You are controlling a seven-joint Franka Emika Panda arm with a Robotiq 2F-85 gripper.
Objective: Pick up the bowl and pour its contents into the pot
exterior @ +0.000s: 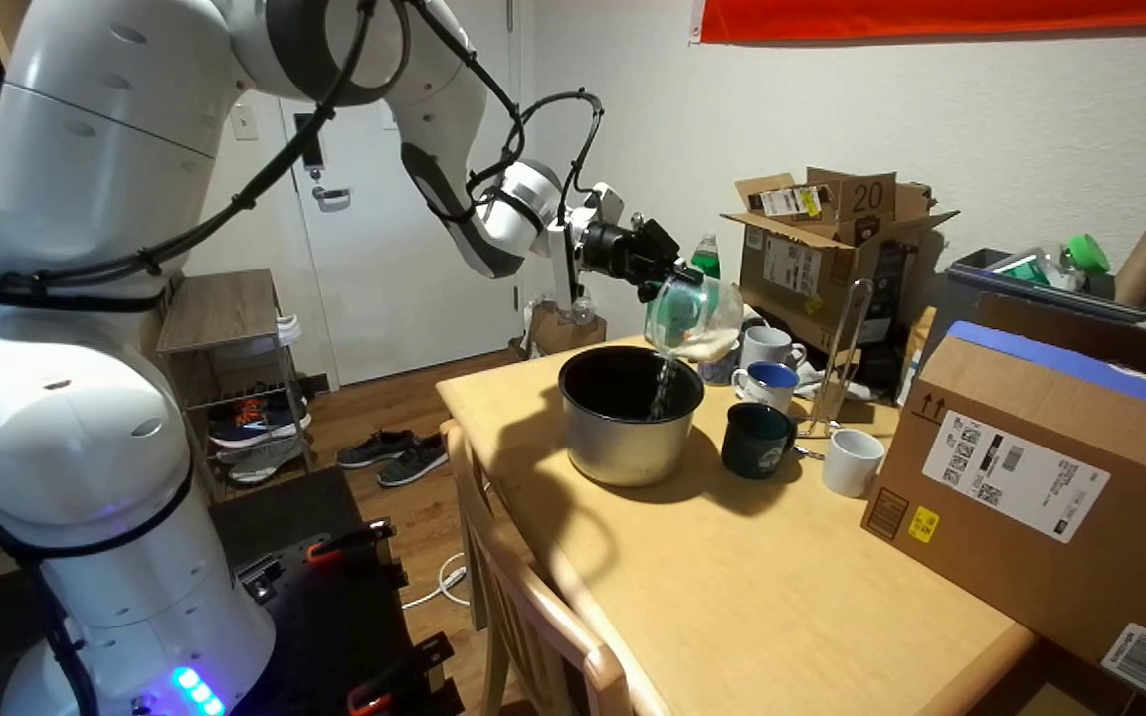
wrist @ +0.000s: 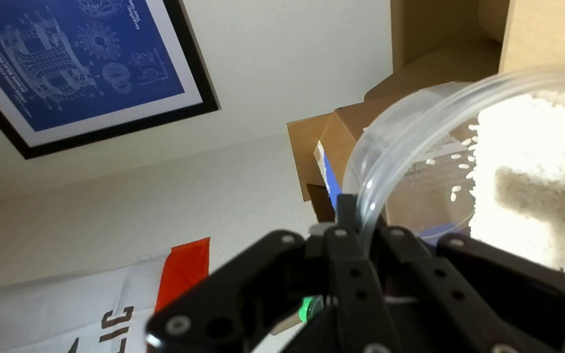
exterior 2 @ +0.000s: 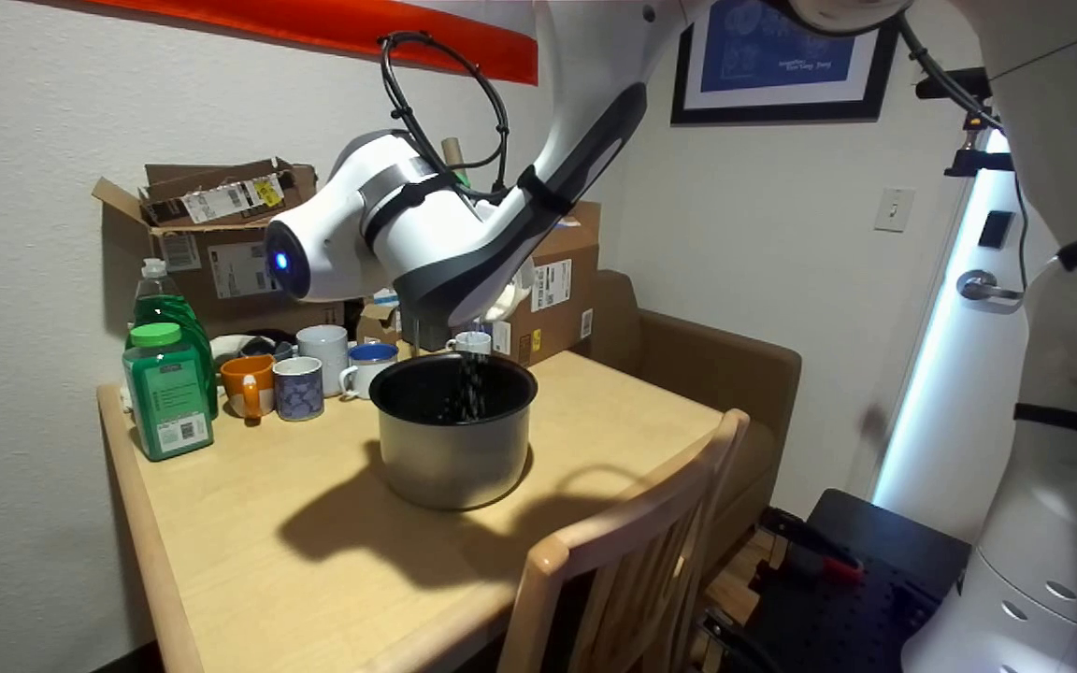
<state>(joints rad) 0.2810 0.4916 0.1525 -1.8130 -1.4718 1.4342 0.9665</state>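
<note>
Rice [wrist: 523, 147] falls into the pot [exterior: 628, 443] from the bowl [exterior: 692, 316] tilted above it; your gripper [wrist: 365, 228], jaws almost together, pinches the bowl's rim. Tip quickly and the bowl could twist there, throwing rice past the pot.

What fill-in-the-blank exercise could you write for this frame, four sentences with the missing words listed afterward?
1. The gripper holds a clear, tilted ____.
2. A stream of white grains runs down into the ____.
3. In the wrist view, the framed picture inside its white border is mainly ____.
4. In an exterior view, the mug standing between the green-capped bottle and the patterned mug is ____.
Missing words: bowl; pot; blue; orange.
</note>
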